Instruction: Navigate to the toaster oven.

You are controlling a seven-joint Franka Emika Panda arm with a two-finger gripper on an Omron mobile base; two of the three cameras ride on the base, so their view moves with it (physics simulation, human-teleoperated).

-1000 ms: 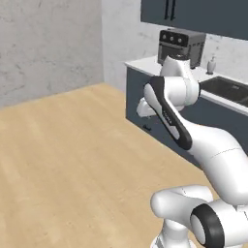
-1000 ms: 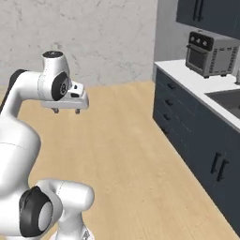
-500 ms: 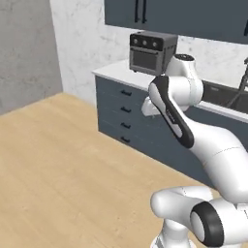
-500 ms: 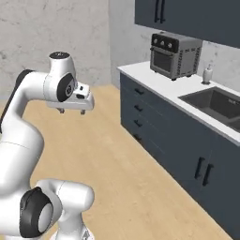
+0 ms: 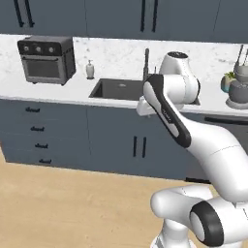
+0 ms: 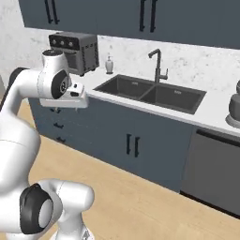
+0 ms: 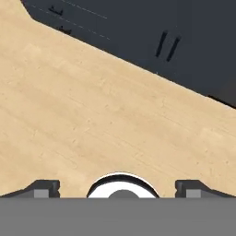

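Left base view: the toaster oven (image 5: 46, 59) sits on the worktop (image 5: 58, 94) way over at the left, against the marble backsplash, with a little soap bottle (image 5: 90, 69) between it and the sink (image 5: 121, 89). Right now the base is parked more or less in front of the sink, so I'd say the job is only partly there. To finish it well, I'd slide the base sideways to the left along the cabinet run until the oven is centred ahead, and keep a bit of gap from the drawer fronts (image 5: 41, 128) so the folded arm doesn't clip them. The oven's glass door and bar handle face out into the room, toward us, and its long side runs along the wall.

Right base view: same story, the oven is up at the far left behind the arm's wrist, partly hidden by it. The faucet (image 6: 158, 65) and sink are dead centre, which backs up the "shift left" idea. Knob row sits along the top of the front face.

Hand view: the gripper (image 7: 120, 186) points down at the wood floor (image 7: 83, 115) with dark cabinet fronts at the top. The jaws are spread wide and hold nothing.
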